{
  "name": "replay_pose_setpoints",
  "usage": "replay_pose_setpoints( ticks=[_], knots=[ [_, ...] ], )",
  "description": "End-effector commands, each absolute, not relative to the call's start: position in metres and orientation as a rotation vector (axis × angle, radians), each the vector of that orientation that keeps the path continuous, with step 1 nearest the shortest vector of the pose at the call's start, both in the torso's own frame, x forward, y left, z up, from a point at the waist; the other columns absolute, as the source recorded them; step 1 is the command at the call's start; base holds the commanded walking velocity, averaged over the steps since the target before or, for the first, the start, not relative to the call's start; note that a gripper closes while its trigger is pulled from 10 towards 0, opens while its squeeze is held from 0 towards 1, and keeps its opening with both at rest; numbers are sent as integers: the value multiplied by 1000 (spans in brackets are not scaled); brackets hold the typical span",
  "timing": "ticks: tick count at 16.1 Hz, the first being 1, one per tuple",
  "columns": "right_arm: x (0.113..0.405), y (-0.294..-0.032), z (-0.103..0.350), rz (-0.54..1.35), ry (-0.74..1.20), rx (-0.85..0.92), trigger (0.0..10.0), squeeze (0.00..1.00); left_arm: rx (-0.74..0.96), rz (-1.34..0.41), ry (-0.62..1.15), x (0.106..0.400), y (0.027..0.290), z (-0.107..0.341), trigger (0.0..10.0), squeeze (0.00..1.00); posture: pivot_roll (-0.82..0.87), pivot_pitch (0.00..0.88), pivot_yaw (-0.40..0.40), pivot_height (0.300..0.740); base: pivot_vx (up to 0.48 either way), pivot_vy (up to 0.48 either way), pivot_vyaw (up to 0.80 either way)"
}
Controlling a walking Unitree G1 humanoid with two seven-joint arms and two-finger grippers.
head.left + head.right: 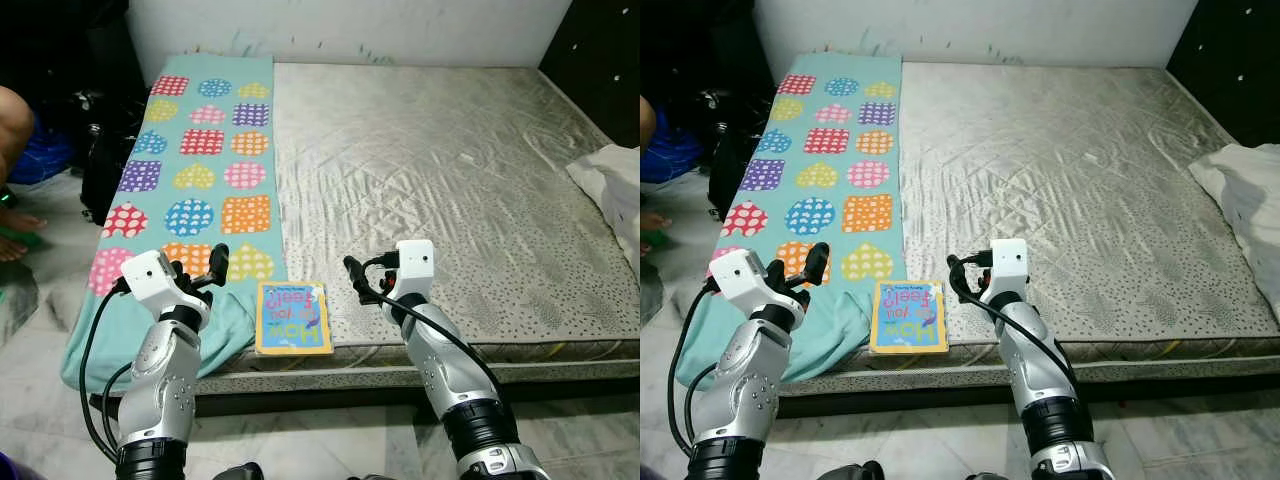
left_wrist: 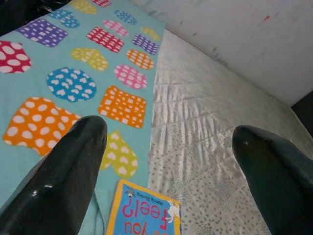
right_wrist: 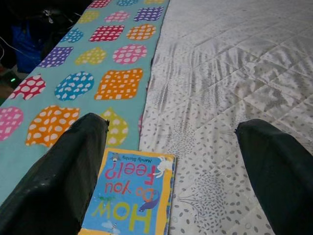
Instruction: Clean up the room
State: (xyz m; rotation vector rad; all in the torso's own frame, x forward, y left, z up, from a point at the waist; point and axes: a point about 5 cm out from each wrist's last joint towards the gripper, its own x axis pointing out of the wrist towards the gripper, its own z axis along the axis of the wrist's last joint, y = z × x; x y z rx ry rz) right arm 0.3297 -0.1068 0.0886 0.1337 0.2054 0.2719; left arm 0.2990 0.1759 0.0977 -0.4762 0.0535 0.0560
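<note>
A blue and yellow children's book [image 1: 294,317] lies flat at the mattress's front edge, beside a teal blanket [image 1: 200,160] patterned with bright hearts and squares. My left gripper [image 1: 200,266] hovers open over the blanket's near end, just left of the book. My right gripper [image 1: 364,278] hovers open over the bare mattress [image 1: 450,170], just right of the book. Nothing sits between either pair of fingers. The book [image 3: 132,196] shows in the right wrist view near one finger, and the book [image 2: 144,215] also shows low in the left wrist view.
A white cloth [image 1: 612,185] lies at the mattress's right edge. On the floor to the left stand a black bag [image 1: 100,160] and something blue [image 1: 40,155], next to a person's leg [image 1: 12,130]. Pale tiles [image 1: 320,440] run along the front.
</note>
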Motion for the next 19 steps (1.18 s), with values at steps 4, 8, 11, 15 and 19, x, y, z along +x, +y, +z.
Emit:
replay_pose_setpoints(
  ticks=[4,8,11,15,19],
  knots=[
    [329,-108,88,276,209,108,10000,0,-462,50,57,298,176,97,10000,0,-77,87,-40,740,0,0,0],
    [328,-109,87,267,206,122,10000,0,-462,37,54,297,175,97,10000,0,-76,85,-41,740,171,0,0],
    [328,-110,87,259,207,129,10000,0,-462,36,58,297,174,97,10000,0,-76,85,-41,740,358,0,-169],
    [329,-110,89,256,204,134,10000,0,-461,38,57,297,175,98,10000,0,-76,96,-40,740,370,0,-127],
    [329,-110,89,255,202,136,10000,0,-458,40,68,298,175,97,10000,0,-76,100,-40,740,386,0,0]
  ],
)
